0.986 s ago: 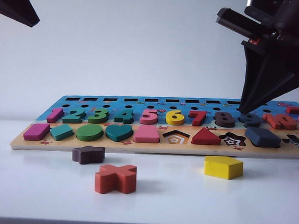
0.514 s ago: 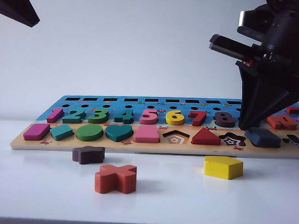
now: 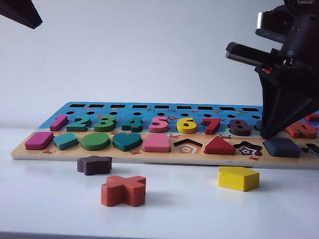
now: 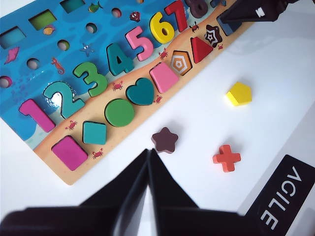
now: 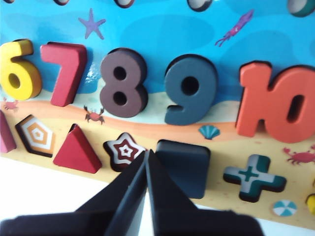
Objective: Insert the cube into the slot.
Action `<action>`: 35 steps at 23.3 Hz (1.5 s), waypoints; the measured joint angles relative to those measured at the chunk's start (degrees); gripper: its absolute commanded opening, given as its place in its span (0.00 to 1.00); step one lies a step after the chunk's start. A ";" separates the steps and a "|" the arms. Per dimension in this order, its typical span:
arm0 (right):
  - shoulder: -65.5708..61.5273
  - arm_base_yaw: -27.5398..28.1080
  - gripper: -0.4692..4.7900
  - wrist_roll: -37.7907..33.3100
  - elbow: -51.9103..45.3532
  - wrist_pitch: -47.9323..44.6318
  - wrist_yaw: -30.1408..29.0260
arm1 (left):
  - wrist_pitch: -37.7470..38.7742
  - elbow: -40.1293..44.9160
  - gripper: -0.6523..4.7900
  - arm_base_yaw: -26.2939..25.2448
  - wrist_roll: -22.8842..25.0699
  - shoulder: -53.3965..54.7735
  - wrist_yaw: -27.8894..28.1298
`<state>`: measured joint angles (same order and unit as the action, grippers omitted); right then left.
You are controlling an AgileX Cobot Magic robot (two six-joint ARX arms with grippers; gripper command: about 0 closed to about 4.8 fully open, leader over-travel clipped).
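Note:
The cube (image 3: pixel 281 147), a flat navy square block, lies level in the wooden puzzle board (image 3: pixel 147 157), between the star cutout (image 5: pixel 125 150) and a cross cutout (image 5: pixel 253 178). It fills the slot, so the slot's pattern is hidden under it. My right gripper (image 3: pixel 266 136) is shut, holds nothing, and points down with its tip at the cube's (image 5: pixel 184 167) left edge by the star cutout. My left gripper (image 4: pixel 149 151) is shut and empty, high over the white table near the dark star block (image 4: pixel 164 140). In the exterior view the left gripper (image 3: pixel 34 24) shows only at the top left corner.
On the table in front of the board lie a yellow pentagon block (image 3: pixel 238 178), a dark star block (image 3: pixel 94 165) and a red cross block (image 3: pixel 123 190). The board's pentagon cutout (image 3: pixel 187 147) stands open. Coloured numbers and shapes fill many of the other places of the board.
My right gripper has come down and forward from the number nine to the cube's left edge. The cube, tilted before, now lies flat. The left gripper has not moved.

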<state>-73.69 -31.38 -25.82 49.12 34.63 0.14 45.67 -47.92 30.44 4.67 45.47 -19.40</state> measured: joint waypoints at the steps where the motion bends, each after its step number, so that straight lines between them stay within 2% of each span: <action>1: 0.00 0.00 0.07 -0.02 0.00 0.02 0.15 | 0.00 0.00 0.14 0.00 0.00 0.00 0.00; 7: 0.15 0.00 0.07 -0.02 0.17 -0.50 0.02 | 0.00 0.00 0.14 0.00 0.00 0.00 0.02; 10: 3.17 0.00 0.07 1.11 4.33 -1.68 -3.02 | 0.00 0.00 0.14 0.00 0.00 0.00 0.00; 13: 10.19 0.44 0.09 6.36 8.85 -6.88 -9.86 | 0.00 0.00 0.14 0.00 0.00 0.00 0.00; 16: 17.66 4.76 0.14 9.44 7.58 -11.74 -16.79 | 0.00 0.00 0.14 0.00 0.00 0.00 0.02; 22: 26.18 15.19 0.28 12.33 -1.57 -13.73 -25.27 | 0.00 0.00 0.14 0.00 0.00 0.00 0.02; 30: 43.25 22.25 0.30 15.17 -16.06 -16.28 -26.25 | 0.00 0.00 0.14 0.00 0.00 0.00 0.00; 33: 49.24 24.09 0.29 15.08 -19.71 -17.07 -21.64 | 0.00 0.00 0.14 0.00 0.00 0.00 0.02; 35: 53.16 25.75 0.20 14.75 -22.36 -15.82 -18.78 | 0.00 0.00 0.14 0.00 0.00 0.00 0.02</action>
<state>-20.53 -5.63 -11.07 26.76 18.81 -18.63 45.67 -47.92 30.44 4.67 45.47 -19.38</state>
